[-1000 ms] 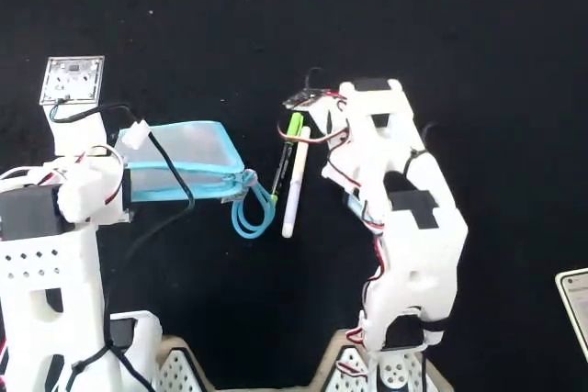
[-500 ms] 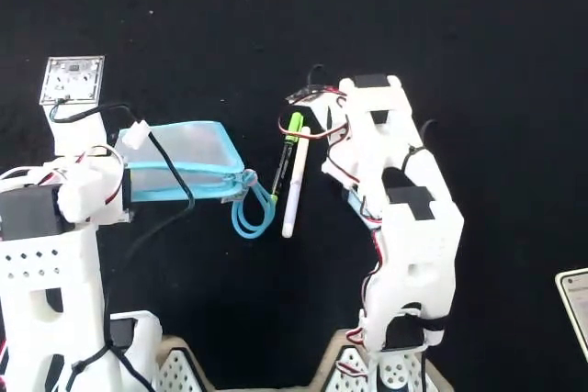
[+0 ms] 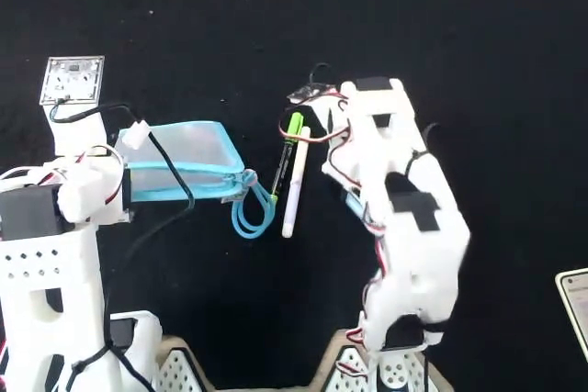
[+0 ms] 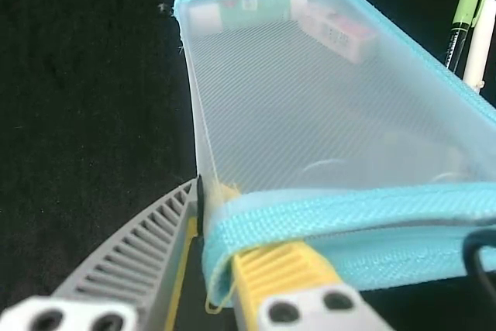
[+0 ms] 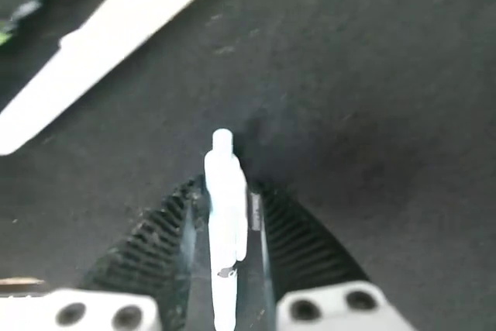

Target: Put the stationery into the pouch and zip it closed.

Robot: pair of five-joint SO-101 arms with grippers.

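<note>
The pouch point(image 3: 184, 161) is clear mesh with blue trim and lies left of centre, its blue loop strap point(image 3: 252, 216) trailing toward the pens. My left gripper point(image 4: 213, 215) is shut on the pouch's near edge point(image 4: 310, 207). A few small items point(image 4: 325, 25) lie inside at its far end. A green-capped black pen point(image 3: 287, 153) and a white pen point(image 3: 296, 185) lie side by side just right of the pouch. My right gripper point(image 5: 225, 191) is just right of the pens, low over the table and shut on a thin pale stick-like item point(image 5: 225, 215). The white pen point(image 5: 116, 44) lies just beyond it.
A small white square board point(image 3: 72, 80) sits at the back left. A pale card point(image 3: 576, 296) pokes in at the right edge. The black table point(image 3: 478, 61) is bare behind and to the right of the right arm point(image 3: 404, 218).
The right arm has shifted slightly. The pouch, both pens and the left arm have stayed put.
</note>
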